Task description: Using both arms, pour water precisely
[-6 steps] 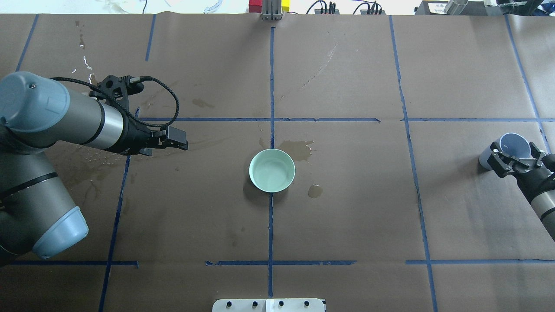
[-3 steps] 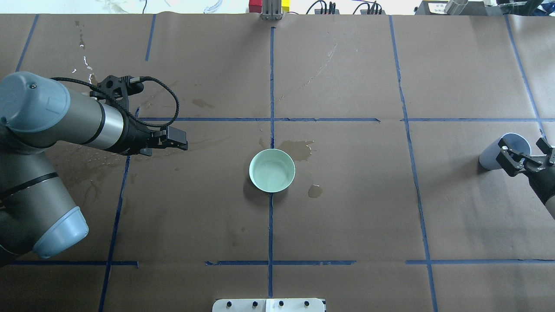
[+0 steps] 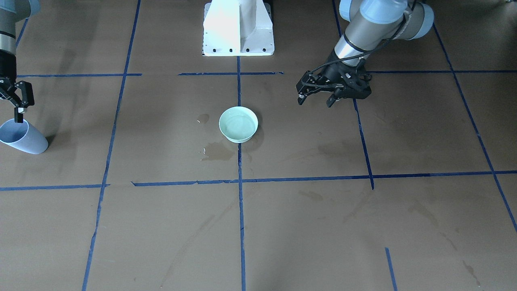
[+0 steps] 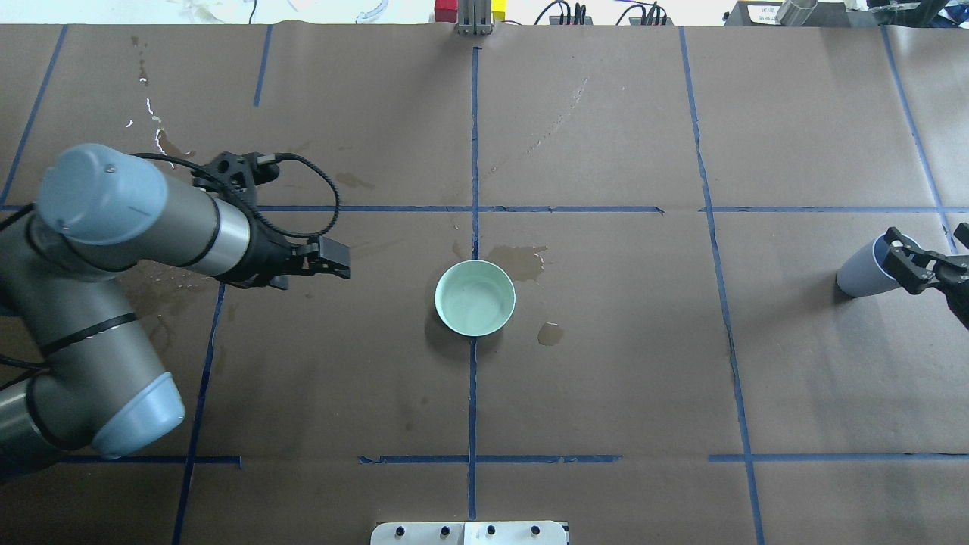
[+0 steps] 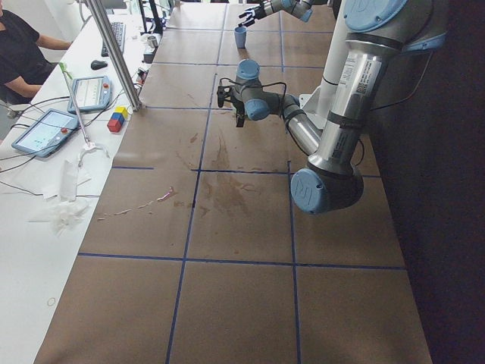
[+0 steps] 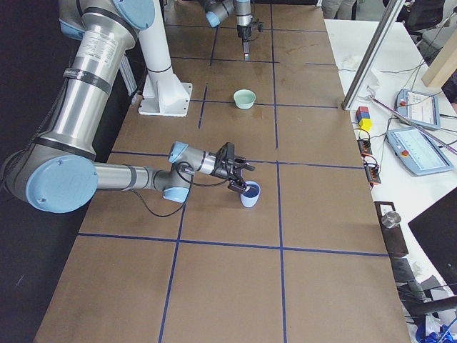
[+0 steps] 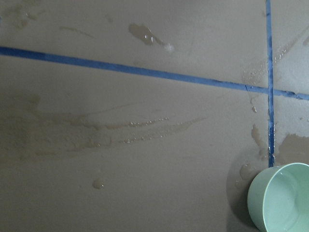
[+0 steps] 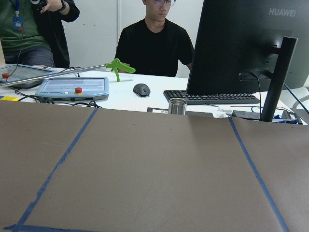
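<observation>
A mint-green bowl [image 4: 475, 297] stands at the table's centre and holds a little clear water [image 4: 477, 301]. The bowl also shows in the front view [image 3: 238, 124] and at the lower right of the left wrist view [image 7: 282, 200]. My left gripper [image 4: 338, 265] is open and empty, and hovers left of the bowl, apart from it. It also shows in the front view [image 3: 314, 102]. A blue-grey cup [image 4: 861, 274] stands at the far right. My right gripper [image 4: 933, 261] is open by the cup's rim, one finger over its mouth. The cup's contents are hidden.
Darker wet stains [image 4: 521, 260] lie beside the bowl and under the left arm. The white pedestal [image 3: 238, 28] stands at the robot's side. The operators' desk with tablets [image 6: 418, 150] and a metal post [image 6: 371, 57] lines the far edge.
My left arm has swung a little toward the bowl. My right gripper has lifted up, off the cup's sides; the cup stays in place.
</observation>
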Controlling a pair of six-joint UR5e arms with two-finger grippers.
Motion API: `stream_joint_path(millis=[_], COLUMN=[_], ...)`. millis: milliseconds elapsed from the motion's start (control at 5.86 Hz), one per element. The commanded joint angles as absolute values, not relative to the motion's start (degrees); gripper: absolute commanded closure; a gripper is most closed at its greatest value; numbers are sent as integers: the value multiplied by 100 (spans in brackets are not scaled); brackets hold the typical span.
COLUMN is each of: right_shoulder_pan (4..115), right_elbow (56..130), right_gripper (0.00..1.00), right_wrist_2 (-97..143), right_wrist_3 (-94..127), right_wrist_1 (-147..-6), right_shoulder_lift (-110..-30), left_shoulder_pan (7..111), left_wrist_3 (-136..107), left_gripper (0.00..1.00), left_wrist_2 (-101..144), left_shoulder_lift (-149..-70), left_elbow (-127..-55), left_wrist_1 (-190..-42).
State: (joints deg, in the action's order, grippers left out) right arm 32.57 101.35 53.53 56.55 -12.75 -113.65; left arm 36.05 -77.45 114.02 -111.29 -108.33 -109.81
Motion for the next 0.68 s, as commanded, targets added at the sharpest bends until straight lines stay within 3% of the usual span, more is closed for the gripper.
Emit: stream_joint_path(millis=[0, 171, 512], right_shoulder_pan=[4649, 5807, 7787], right_elbow=[10239, 10457, 10652], right_gripper=[0, 0, 0], right_wrist_2=[7142, 8607, 11160], right_wrist_3=[4821, 4416, 3381], right_wrist_1=[-1414, -2007, -3788], right_shoulder_lift=[-11286, -10989, -10252], left_shoulder_pan=[3446, 3315, 3121], left_wrist_3=[-8041, -8042, -8077], left_gripper=[0, 0, 1], left_wrist_2=[11399, 11417, 11426], left_shoulder_lift=[-11975, -12171, -12918], left_elbow=[-10154, -10082, -9233], left_wrist_1=[-10725, -10462, -10037])
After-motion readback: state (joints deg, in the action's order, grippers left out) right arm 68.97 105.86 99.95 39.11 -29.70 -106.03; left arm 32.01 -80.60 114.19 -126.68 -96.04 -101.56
